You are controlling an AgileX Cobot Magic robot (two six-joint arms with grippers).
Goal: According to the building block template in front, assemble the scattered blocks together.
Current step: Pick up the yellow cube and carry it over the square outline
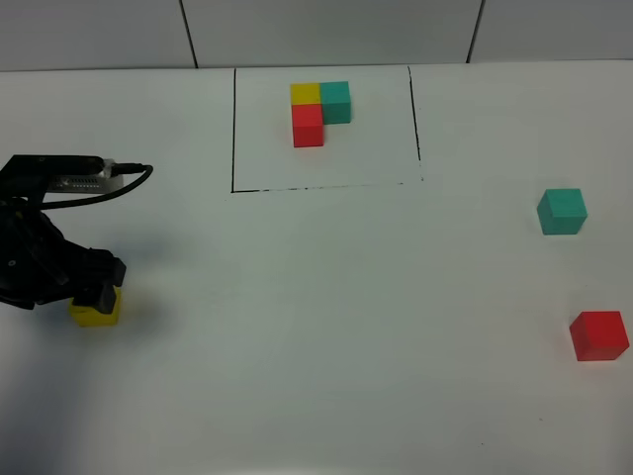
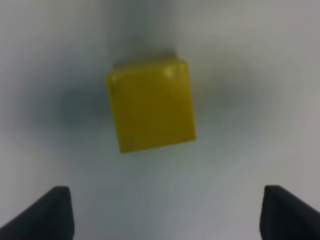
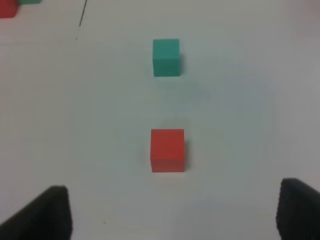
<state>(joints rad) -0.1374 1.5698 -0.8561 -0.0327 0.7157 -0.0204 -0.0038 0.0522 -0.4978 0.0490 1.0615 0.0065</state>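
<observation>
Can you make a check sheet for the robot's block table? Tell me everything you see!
Surface: white table with a drawn black frame.
Job's things: building block template inside the frame; yellow cube at left; teal-green cube and red cube at right, all apart.
Clutter: nothing seen.
End effectors: left end effector open over the yellow cube, not gripping; right end effector open, empty, facing the red cube.
Cables: black cable looping above the left end effector.
Surroundings: pale panelled wall behind.
</observation>
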